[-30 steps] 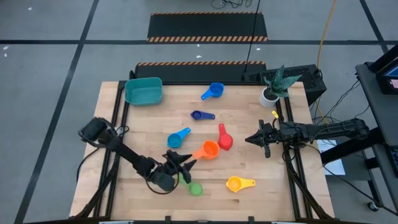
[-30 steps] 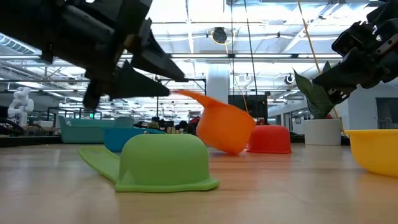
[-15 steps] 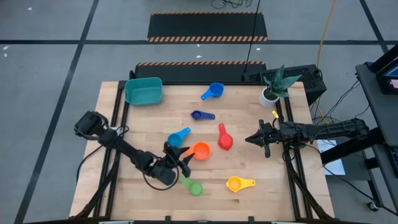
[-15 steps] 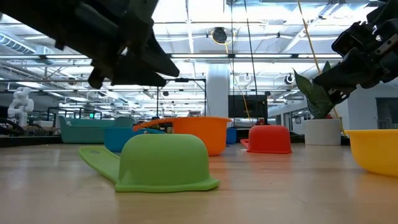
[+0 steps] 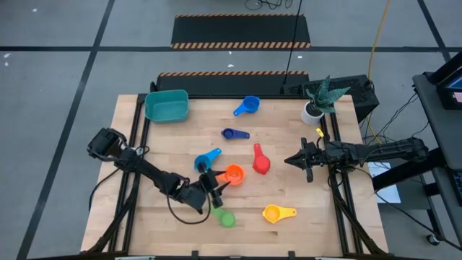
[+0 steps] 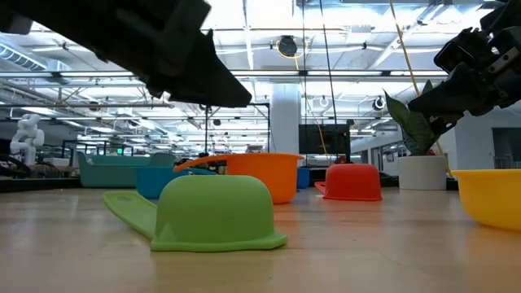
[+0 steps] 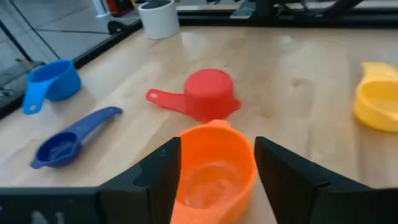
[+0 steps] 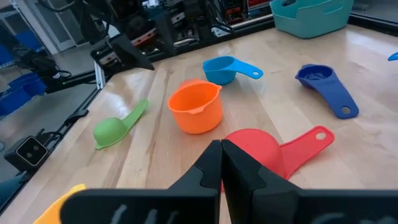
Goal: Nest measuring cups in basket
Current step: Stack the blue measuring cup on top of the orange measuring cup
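Left wrist view shows the left gripper (image 7: pixel 214 171) with fingers apart around the upright orange cup (image 7: pixel 214 171), apparently lining up a grasp, while outside that view the right gripper (image 5: pixel 294 161) waits with fingers together.

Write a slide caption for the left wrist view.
Left gripper open around upright orange measuring cup, with red cup upside down beyond it.

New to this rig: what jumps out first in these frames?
The bright measuring cups scattered over the wooden table, none in the teal basket at its far left corner. Next, the left gripper near the front, its fingers open on either side of the upright orange cup, with the green cup upside down just in front. The right gripper hangs shut by the right edge, near the red cup.
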You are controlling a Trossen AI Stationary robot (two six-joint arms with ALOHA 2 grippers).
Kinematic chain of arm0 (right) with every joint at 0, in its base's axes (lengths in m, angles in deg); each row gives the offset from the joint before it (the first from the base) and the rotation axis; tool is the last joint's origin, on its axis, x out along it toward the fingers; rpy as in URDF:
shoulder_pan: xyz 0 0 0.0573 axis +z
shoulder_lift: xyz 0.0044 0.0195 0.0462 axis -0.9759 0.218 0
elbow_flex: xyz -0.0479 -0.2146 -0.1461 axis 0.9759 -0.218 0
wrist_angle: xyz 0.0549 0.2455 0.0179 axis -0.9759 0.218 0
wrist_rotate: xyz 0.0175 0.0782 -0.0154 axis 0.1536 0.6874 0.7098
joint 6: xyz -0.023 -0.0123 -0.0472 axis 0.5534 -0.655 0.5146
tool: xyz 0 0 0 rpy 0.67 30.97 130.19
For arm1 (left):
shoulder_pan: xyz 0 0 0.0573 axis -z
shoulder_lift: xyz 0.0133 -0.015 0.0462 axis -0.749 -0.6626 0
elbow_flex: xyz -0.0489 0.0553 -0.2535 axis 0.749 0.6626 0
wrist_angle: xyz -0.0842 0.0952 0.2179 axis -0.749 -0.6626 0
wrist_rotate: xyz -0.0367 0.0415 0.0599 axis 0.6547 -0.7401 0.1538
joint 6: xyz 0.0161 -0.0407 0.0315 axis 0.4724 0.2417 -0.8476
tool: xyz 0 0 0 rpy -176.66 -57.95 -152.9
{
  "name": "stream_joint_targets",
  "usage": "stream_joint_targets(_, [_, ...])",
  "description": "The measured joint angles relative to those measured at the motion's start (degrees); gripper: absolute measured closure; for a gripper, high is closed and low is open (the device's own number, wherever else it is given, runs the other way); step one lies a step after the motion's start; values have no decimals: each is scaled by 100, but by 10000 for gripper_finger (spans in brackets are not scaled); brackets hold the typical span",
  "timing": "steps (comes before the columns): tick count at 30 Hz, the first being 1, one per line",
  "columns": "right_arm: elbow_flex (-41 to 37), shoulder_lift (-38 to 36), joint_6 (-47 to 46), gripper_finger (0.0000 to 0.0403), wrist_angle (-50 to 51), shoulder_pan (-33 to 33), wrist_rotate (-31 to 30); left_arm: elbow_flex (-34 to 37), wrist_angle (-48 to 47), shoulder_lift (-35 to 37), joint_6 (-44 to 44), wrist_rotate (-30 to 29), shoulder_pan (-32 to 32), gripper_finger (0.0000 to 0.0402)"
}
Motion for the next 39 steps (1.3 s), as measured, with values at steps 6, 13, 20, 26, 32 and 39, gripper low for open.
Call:
stream_joint_targets(6, [0, 0, 20, 403, 14, -1, 1, 0, -187, 7, 71, 2, -358, 143])
stream_joint_targets(13, [0, 2, -135, 403, 19, -1, -6, 2, -954, 487, 639, 618, -670, 168])
stream_joint_targets(20, [0, 2, 191, 403, -11, -1, -547, -13, -2480, 1240, 1464, 985, -426, 237])
stream_joint_targets(26, [-1, 7, 829, 403, -126, -1, -646, 63, -3883, 1397, 2046, 1406, -105, 295])
stream_joint_targets(32, [0, 22, 1538, 403, -864, -3, -1177, 395, -4302, 1344, 3005, 1575, -157, 331])
stream_joint_targets(39, [-2, 62, 2209, 403, -1569, -37, -1212, 863, -3557, 1349, 3028, 1640, -280, 347])
